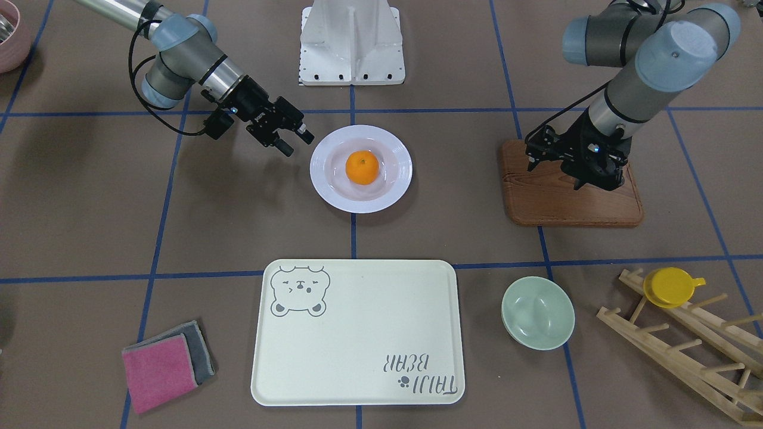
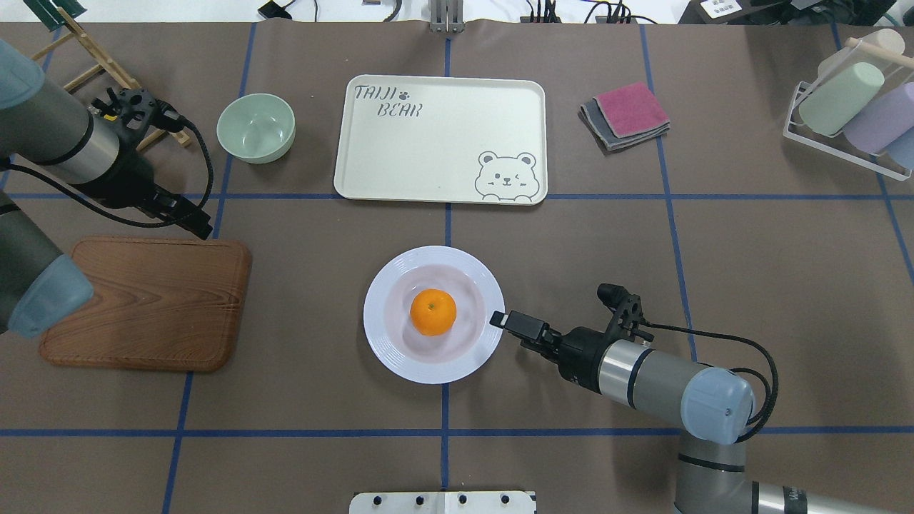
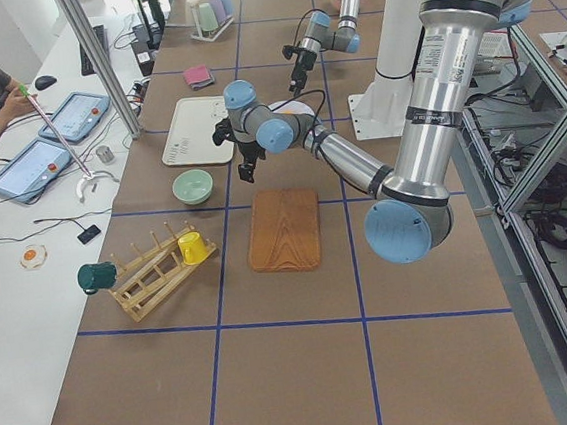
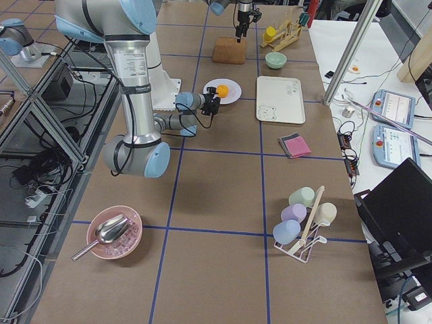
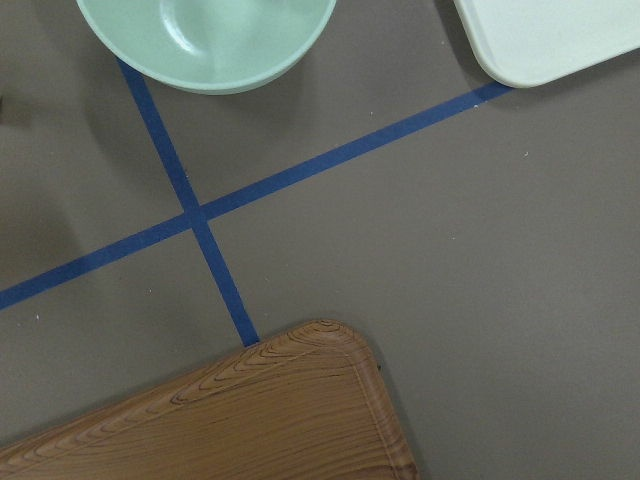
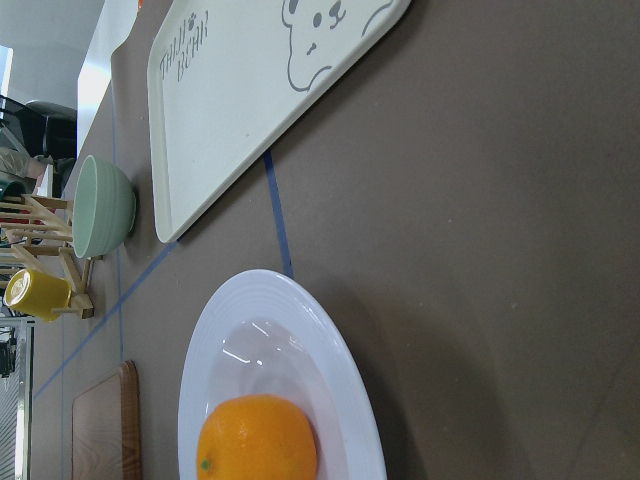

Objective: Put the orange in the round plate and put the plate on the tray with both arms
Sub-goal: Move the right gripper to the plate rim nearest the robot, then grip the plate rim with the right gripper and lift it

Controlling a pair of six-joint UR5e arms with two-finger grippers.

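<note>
The orange (image 1: 362, 167) (image 2: 433, 312) lies in the sunken centre of the white round plate (image 1: 329, 189) (image 2: 389, 350), mid-table on the robot's side of the cream bear tray (image 1: 357, 333) (image 2: 435, 143). The tray holds nothing. My right gripper (image 1: 297, 143) (image 2: 500, 319) hovers low at the plate's rim on the robot's right, fingers apart and holding nothing. In the right wrist view the orange (image 6: 258, 440) and the plate (image 6: 350, 400) fill the lower part. My left gripper (image 1: 596, 185) (image 2: 202, 230) hangs over the far edge of the wooden board, pointing down, fingers seemingly spread and empty.
A brown wooden board (image 1: 566, 205) (image 2: 143, 300) lies under the left arm. A pale-green bowl (image 1: 537, 313) sits beside the tray, and past it is a wooden rack with a yellow cup (image 1: 670, 286). Folded pink and grey cloths (image 1: 161, 363) lie on the tray's other side.
</note>
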